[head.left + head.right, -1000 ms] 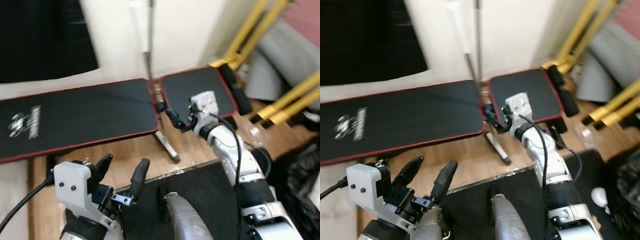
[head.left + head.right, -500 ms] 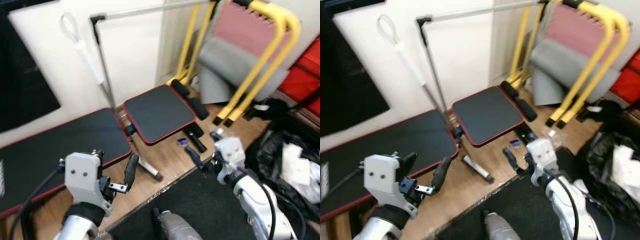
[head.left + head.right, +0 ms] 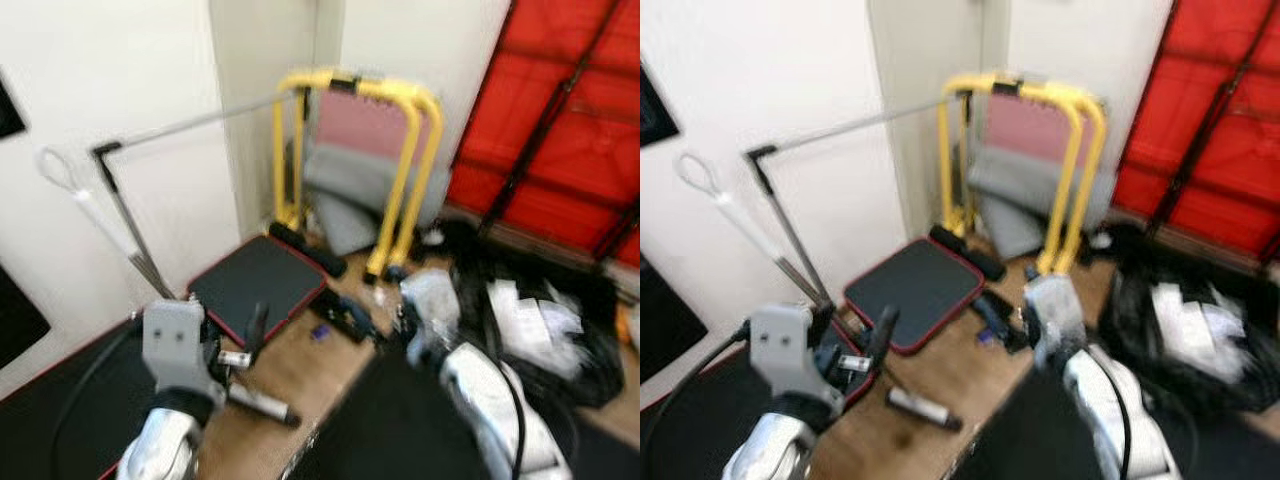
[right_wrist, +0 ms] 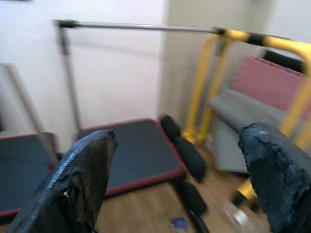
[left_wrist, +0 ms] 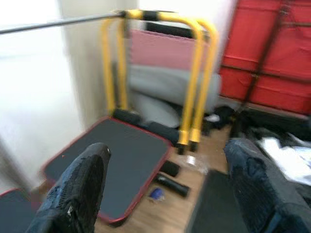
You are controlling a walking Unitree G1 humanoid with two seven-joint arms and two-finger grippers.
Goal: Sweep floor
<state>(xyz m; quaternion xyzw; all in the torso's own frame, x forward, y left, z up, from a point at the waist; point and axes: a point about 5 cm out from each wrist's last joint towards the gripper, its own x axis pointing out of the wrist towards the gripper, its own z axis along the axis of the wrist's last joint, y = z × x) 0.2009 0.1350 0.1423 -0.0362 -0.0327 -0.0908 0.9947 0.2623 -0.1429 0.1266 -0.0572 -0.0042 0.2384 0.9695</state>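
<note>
Blurred frames. Left gripper (image 3: 250,335) is hovering low left of the frame, fingers spread, holding nothing. Right gripper (image 3: 1025,320) is hanging at centre, fingers wide apart in its wrist view, empty. Wood floor (image 3: 300,370) is showing between the black pad (image 3: 255,283) and dark mat (image 3: 400,420). Yellow frame (image 3: 405,170) is standing behind.

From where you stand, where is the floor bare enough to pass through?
Bare wood floor runs between the red-edged black pad and the dark mat. Crowded at the right: black bags with papers, clutter at the yellow frame base.
</note>
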